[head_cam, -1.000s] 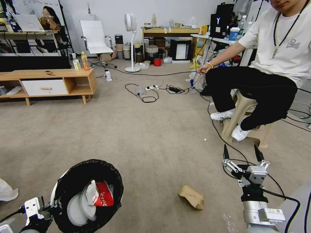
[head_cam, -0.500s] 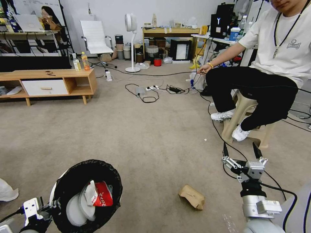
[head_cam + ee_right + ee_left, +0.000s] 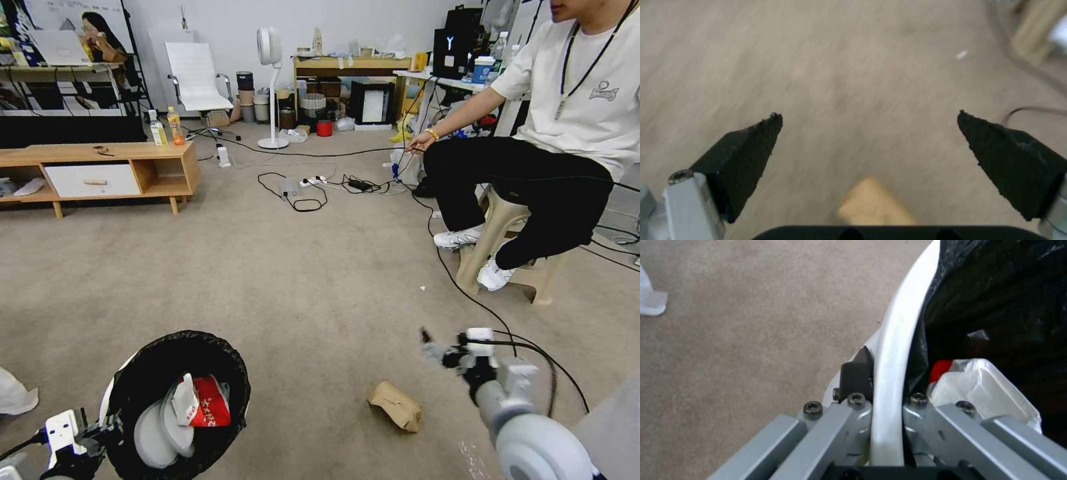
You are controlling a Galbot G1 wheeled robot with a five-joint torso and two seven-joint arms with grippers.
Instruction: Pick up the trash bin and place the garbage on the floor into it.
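Bin held, partly filled; brown bag left on carpet.

Left gripper (image 3: 889, 426), lower left of head view, is clamped on rim of trash bin (image 3: 175, 400); a red-white snack packet (image 3: 212, 402) and white pieces lie inside, so pickup looks done. Brown paper bag (image 3: 395, 405) lies on floor (image 3: 300, 280), lower centre. Right gripper (image 3: 869, 156), fingers wide apart & empty, hangs above/near it, lower right of head view.
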